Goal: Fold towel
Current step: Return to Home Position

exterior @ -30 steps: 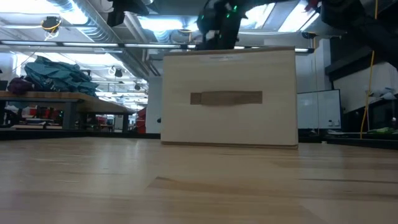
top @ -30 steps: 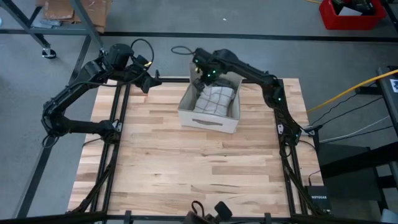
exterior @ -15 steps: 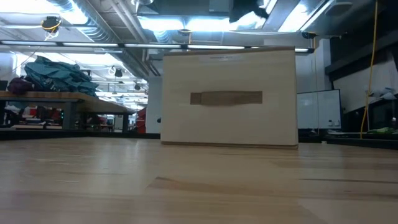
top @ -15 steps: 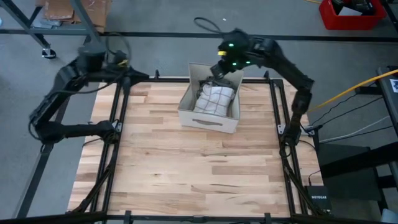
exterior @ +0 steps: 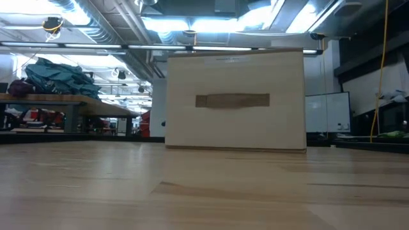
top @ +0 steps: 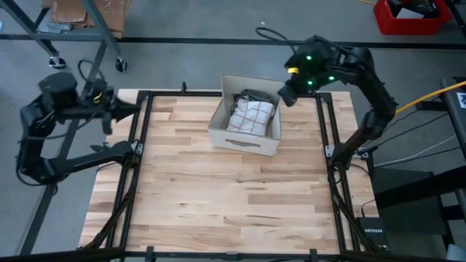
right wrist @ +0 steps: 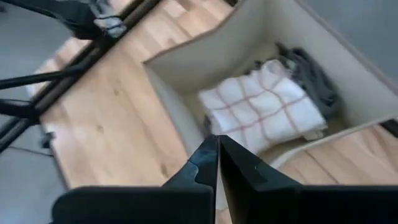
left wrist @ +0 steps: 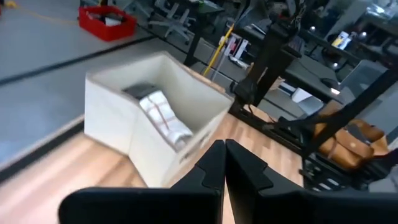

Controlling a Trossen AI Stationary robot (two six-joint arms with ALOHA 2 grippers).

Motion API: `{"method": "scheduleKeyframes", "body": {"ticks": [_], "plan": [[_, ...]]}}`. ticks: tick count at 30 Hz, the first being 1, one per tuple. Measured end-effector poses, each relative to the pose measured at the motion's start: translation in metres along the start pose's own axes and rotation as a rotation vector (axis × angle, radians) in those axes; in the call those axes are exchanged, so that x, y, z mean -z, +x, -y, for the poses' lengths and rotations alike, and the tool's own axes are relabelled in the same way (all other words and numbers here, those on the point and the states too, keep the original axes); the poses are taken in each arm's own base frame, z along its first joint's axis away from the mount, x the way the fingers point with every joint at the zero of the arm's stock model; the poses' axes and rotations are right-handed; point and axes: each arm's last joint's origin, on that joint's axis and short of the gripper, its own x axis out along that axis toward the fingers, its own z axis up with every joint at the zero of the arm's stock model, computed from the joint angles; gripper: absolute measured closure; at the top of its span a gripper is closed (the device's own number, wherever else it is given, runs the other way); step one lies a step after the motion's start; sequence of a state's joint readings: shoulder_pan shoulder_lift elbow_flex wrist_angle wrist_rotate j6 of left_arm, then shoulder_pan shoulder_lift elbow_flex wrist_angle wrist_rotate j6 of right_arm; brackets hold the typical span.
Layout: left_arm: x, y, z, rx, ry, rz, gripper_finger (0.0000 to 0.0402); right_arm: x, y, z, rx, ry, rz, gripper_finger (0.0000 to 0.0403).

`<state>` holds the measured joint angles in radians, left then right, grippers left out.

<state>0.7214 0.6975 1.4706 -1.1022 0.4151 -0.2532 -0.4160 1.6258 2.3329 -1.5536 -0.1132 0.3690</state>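
Lying in the organizer [top: 244,142], towels [top: 252,116] sit apart from both jaws.

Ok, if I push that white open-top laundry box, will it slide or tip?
Likely slides: the white open-top laundry box sits flat and broad on the wooden table. Its thin walls may flex. The folded checked towel inside probably adds little weight.

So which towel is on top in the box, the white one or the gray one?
The white towel with thin checked lines is on top; the gray towel only peeks out from under it along one edge.
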Motion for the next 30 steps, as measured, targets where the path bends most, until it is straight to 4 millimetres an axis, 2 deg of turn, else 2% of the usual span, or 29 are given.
{"method": "scheduleKeyframes", "body": {"ticks": [6, 11, 15, 17, 20, 25, 30], "plan": [[0.025, -0.026, 0.005, -0.016, -0.075, -0.053, 0.0399, 0.009, -0.015, -0.003, -0.134, 0.018, -0.023, 0.0382], [0.046, -0.040, 0.005, -0.063, 0.003, -0.145, 0.0399, 0.013, -0.016, -0.009, -0.171, 0.054, -0.060, 0.0382], [0.056, -0.047, 0.006, -0.081, -0.064, -0.189, 0.0399, 0.017, -0.015, -0.017, -0.204, 0.025, -0.081, 0.0382], [0.057, -0.049, 0.006, -0.076, -0.025, -0.178, 0.0399, 0.020, -0.016, -0.024, -0.224, -0.004, -0.092, 0.0382], [0.055, -0.051, 0.008, -0.056, 0.131, -0.140, 0.0399, 0.030, -0.021, -0.036, -0.271, -0.113, -0.100, 0.0382], [0.054, -0.046, 0.008, 0.016, 0.315, -0.051, 0.0399, 0.043, -0.047, -0.055, -0.396, -0.201, -0.017, 0.0382], [0.070, -0.030, 0.001, 0.199, 0.307, -0.017, 0.0399, 0.059, -0.084, -0.063, -0.415, -0.276, 0.185, 0.0382]]}}
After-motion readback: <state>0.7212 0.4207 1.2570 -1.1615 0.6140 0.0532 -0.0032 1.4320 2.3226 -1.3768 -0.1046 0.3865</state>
